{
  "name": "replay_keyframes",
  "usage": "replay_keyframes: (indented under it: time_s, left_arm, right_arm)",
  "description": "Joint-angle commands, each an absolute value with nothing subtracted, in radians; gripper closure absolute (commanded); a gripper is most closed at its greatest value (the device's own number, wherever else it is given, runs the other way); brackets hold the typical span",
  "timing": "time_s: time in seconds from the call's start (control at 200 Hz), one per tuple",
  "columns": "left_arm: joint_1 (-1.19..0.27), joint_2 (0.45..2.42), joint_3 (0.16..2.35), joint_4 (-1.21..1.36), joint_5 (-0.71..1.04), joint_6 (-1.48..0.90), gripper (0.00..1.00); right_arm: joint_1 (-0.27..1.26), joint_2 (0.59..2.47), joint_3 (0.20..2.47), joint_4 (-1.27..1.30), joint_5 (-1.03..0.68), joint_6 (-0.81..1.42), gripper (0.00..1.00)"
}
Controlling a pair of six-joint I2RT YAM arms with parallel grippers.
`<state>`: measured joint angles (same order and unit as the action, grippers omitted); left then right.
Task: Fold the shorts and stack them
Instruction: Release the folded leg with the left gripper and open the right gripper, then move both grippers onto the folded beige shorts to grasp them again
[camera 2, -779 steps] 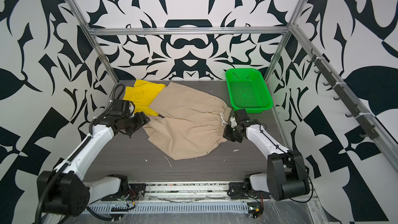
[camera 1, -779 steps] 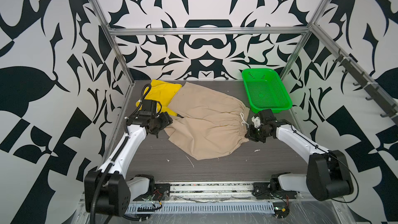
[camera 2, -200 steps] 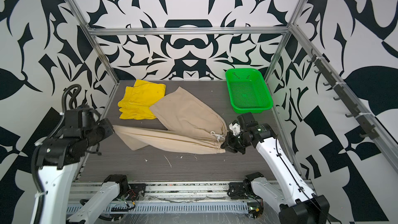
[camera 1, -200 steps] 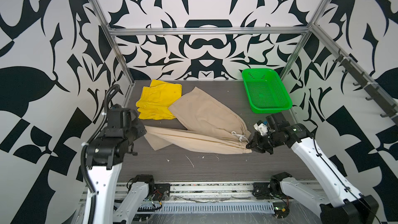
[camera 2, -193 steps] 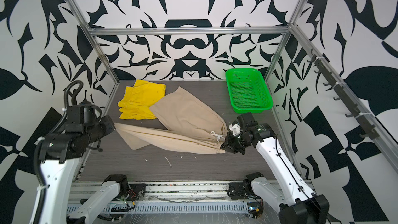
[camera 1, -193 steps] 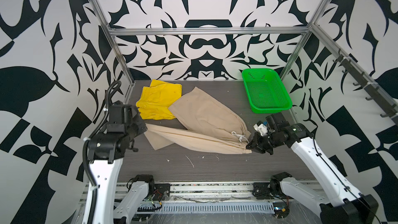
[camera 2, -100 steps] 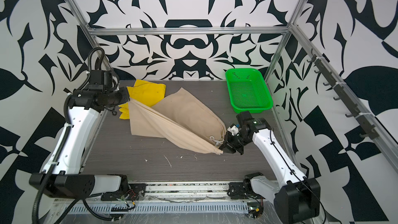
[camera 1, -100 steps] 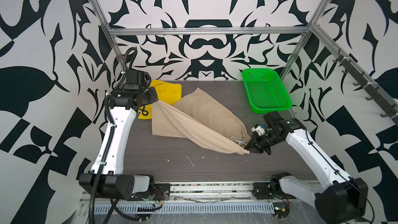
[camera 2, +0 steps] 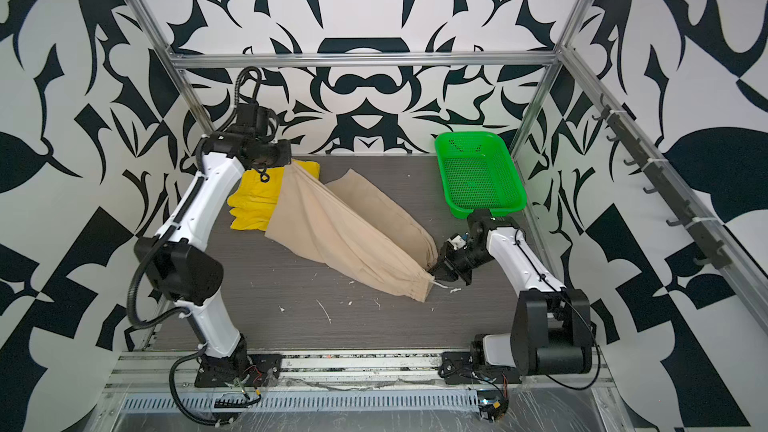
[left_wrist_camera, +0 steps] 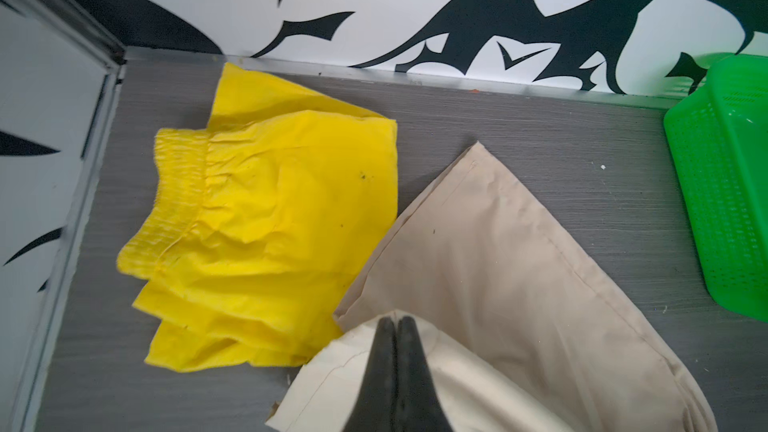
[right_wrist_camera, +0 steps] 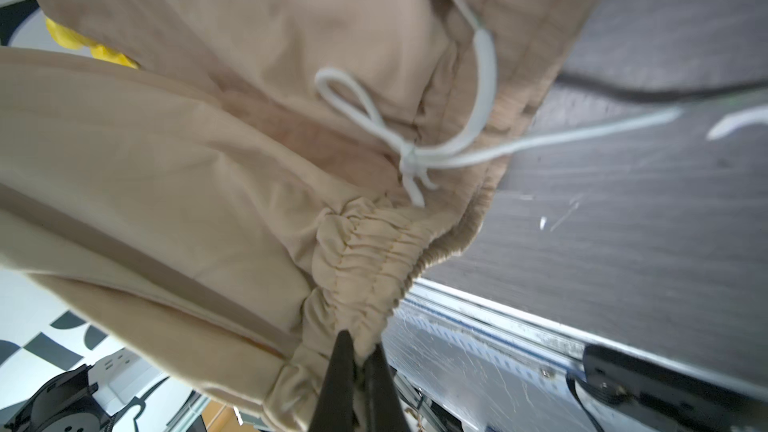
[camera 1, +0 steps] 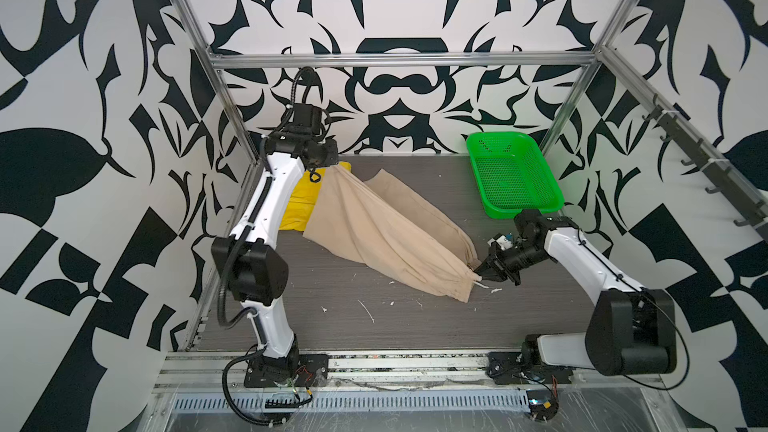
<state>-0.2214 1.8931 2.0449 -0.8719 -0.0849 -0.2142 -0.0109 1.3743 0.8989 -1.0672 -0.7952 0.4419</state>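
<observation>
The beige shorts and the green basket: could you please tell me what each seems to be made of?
Beige shorts: probably thin woven cloth, matte; it drapes in soft folds and gathers at the elastic waistband. Green basket: likely rigid moulded plastic, slightly glossy, with rows of small perforations.

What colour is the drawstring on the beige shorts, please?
White; the drawstring shows best in the right wrist view.
</observation>
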Motion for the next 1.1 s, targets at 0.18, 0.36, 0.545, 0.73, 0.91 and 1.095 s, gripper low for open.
replay_keyframes:
  time_s: [0.18,0.36,0.545,0.73,0.91,1.095]
  left_arm:
    - [-0.26,2.236,2.368,-0.819,-0.067,-0.184,1.0]
    - [-0.285,2.443,2.532,-0.795,-0.043,-0.208,0.82]
    - [-0.288,2.463,2.558,-0.838,-0.023,-0.23,0.42]
    - [-0.288,2.172,2.24,-0.771,-0.037,-0.238,0.38]
    - [-0.303,1.87,1.756,-0.63,0.087,-0.308,0.4]
    - [-0.359,1.779,1.437,-0.453,0.183,-0.426,0.42]
  right_arm:
    - [-0.11,1.497,0.86,-0.952,-0.782,0.413,1.0]
    - [-0.149,1.511,0.85,-0.84,-0.752,0.485,0.9]
    - [-0.159,1.397,0.904,-0.857,-0.639,0.542,0.47]
    - [-0.151,1.246,0.984,-0.944,-0.488,0.582,0.04]
    - [0.098,1.149,1.033,-0.897,-0.339,0.6,0.04]
    - [0.363,1.177,0.923,-0.616,-0.343,0.724,0.04]
